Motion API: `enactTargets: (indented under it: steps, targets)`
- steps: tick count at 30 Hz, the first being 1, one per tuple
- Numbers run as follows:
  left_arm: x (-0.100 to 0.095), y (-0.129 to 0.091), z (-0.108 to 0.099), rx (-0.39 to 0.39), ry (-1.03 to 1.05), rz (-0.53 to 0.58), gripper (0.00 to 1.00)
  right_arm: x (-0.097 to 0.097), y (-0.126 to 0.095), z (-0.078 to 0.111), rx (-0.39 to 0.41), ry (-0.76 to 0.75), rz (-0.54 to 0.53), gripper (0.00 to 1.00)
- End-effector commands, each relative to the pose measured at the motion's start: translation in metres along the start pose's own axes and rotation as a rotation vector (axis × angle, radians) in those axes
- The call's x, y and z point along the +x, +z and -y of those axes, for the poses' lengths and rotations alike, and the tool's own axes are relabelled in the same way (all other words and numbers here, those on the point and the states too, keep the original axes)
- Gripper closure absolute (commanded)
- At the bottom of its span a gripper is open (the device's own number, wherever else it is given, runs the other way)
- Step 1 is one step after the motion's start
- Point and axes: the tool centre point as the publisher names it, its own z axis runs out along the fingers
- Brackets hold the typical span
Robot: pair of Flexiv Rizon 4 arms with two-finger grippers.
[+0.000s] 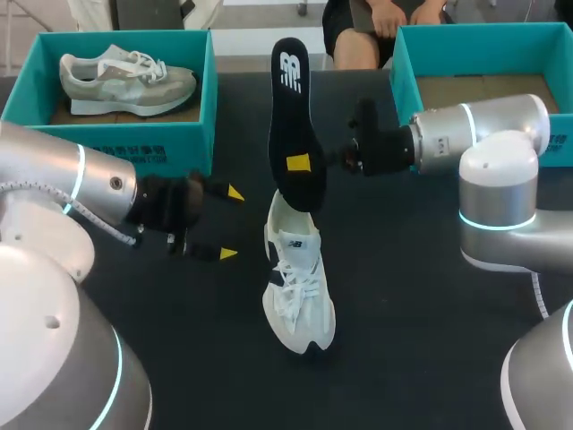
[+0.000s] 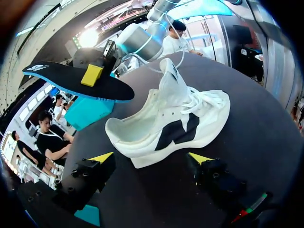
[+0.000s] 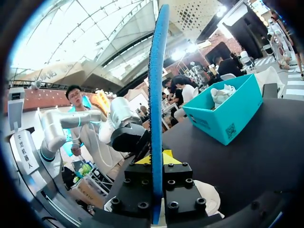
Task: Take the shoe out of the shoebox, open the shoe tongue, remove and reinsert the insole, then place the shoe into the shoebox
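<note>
While the right tool (image 1: 300, 165) has the insole (image 1: 290, 94) pinched flat between its two fingers, nearer its lower end, the thing slants away from the robot, logo end on top. The lower end hangs over the shoe (image 1: 299, 300) without touching it, as far as I can tell. So that tool is clamped on the insole, one yellow tip on each face, and the right wrist view shows it nicely.

Handling-wise, my guess: the insole is thin foam, weighs nothing, and will flop or curl at its free ends. Feeding it back in will need the shoe pinned down. Nearer the lower end is a fine grip for carrying, less great for steering the tip into the toe.

The shoe sits on its sole mid-bench (image 1: 421, 296), toe toward the robot, tongue pulled up and mouth gaping. It looks light, with a soft upper and a firmer sole, so I'd hold it across the heel or sidewalls, not by the tongue or laces. It'd probably skate on that dark top if shoved.

The left tool (image 1: 231, 224) is spread wide and holds nothing, with the shoe's side just ahead of its fingers, not touching. A teal shoebox (image 1: 405, 76) at the far right looks empty from what shows. The other box (image 1: 208, 81), far left, holds a grey shoe (image 1: 125, 76).
</note>
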Motion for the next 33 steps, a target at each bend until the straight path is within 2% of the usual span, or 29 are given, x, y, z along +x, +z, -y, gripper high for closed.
enactTargets:
  steps: [1, 4, 6, 8, 10, 16, 27, 33]
  targets:
    - [-0.003, 0.009, 0.000, 0.012, -0.006, -0.005, 0.00, -0.003, 0.004, 0.002, -0.004, -0.006, 0.000, 1.00]
    - [-0.004, 0.013, 0.002, 0.037, -0.002, 0.002, 0.00, -0.007, 0.011, 0.006, 0.019, -0.027, 0.020, 1.00]
    - [-0.005, 0.016, 0.001, 0.052, 0.004, 0.015, 0.00, -0.010, 0.015, 0.009, 0.008, -0.044, 0.020, 1.00]
    - [-0.006, 0.019, -0.001, 0.073, 0.008, 0.022, 0.00, -0.013, 0.019, 0.011, 0.039, -0.039, 0.018, 1.00]
    - [-0.008, 0.021, -0.004, 0.089, 0.009, 0.026, 0.00, -0.013, 0.022, 0.014, 0.029, -0.056, 0.011, 1.00]
    - [-0.013, 0.025, -0.002, 0.093, 0.023, 0.025, 0.00, -0.014, 0.025, 0.024, 0.016, -0.062, 0.008, 1.00]
    - [-0.022, 0.033, 0.002, 0.087, -0.019, 0.012, 0.00, -0.014, 0.025, 0.024, 0.016, -0.062, 0.008, 1.00]
    - [-0.022, 0.036, 0.006, 0.092, -0.095, 0.017, 0.00, -0.021, 0.028, 0.025, 0.027, -0.072, 0.017, 1.00]
